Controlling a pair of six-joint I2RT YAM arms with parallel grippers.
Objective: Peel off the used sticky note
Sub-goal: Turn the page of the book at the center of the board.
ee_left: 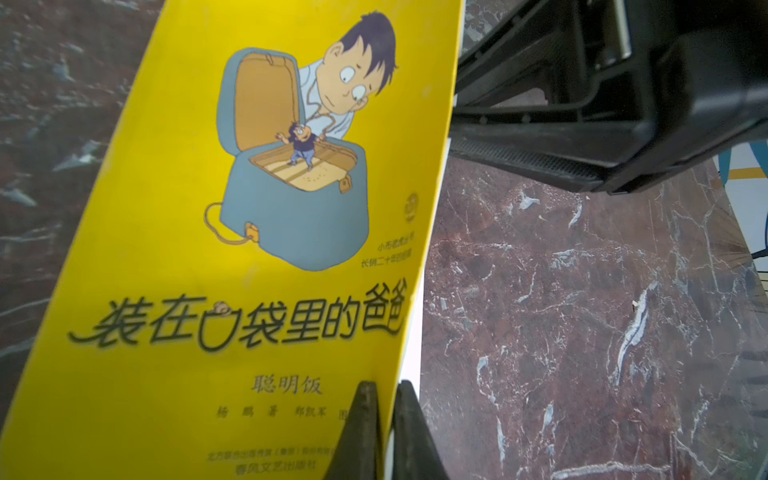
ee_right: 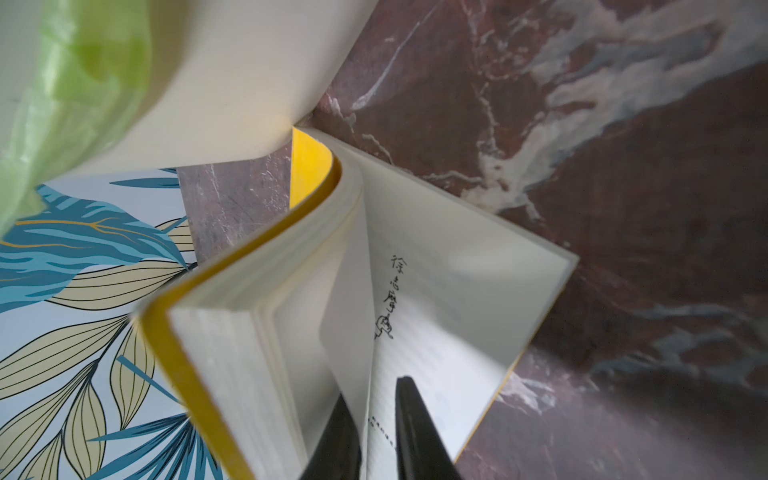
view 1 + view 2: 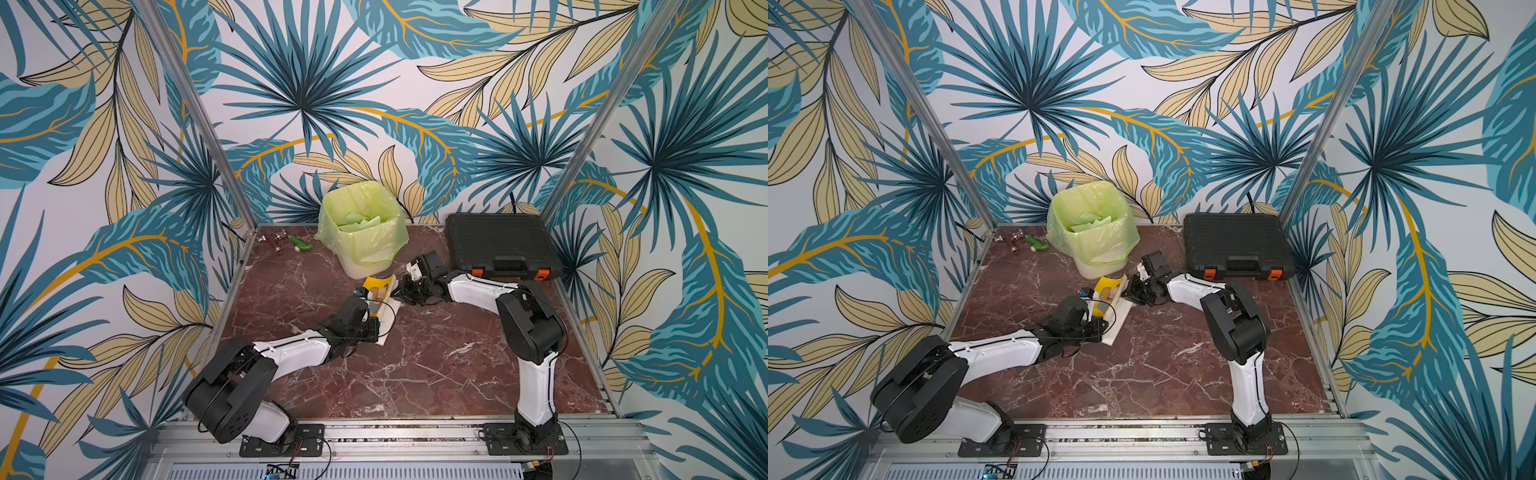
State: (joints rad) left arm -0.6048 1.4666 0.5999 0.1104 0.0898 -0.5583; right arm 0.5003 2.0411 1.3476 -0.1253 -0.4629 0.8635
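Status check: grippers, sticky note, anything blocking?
Left gripper shut on book cover, holding it up. Right gripper slightly open, straddling a page. Sticky note not identifiable. Bin close behind.

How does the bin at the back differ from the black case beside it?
The bin is pale with a green bag liner; the black case is dark with orange latches. The bin stands open, scraps inside; the black case lies flat, shut. Both sit at the back of the table.
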